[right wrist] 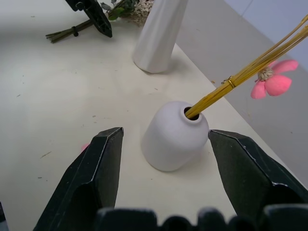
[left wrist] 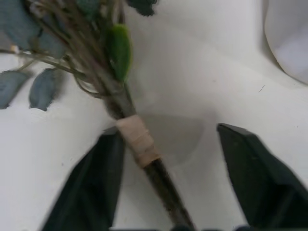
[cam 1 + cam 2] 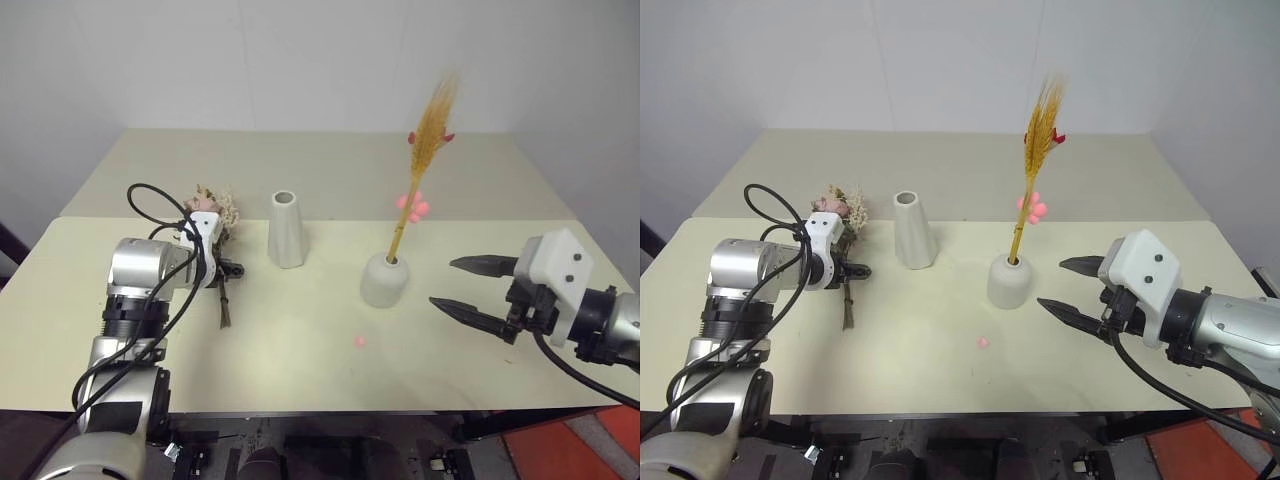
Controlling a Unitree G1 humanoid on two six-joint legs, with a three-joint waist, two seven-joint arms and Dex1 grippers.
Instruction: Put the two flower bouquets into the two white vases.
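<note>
The bushy dried bouquet (image 3: 214, 209) lies on the table left of the tall white cone vase (image 3: 286, 230). My left gripper (image 2: 168, 132) reaches down over its taped stem (image 2: 139, 141). It is open, with the stem between the fingers; one finger (image 2: 98, 178) touches the stem and the other stands apart. The golden wheat-like bouquet (image 3: 431, 128) stands upright in the squat white vase (image 3: 384, 282). My right gripper (image 3: 442, 282) hovers open just right of that vase, holding nothing.
A small loose pink petal (image 3: 360, 341) lies on the table in front of the squat vase. The table (image 3: 300, 380) is two cream tops joined by a seam, with a white wall behind it.
</note>
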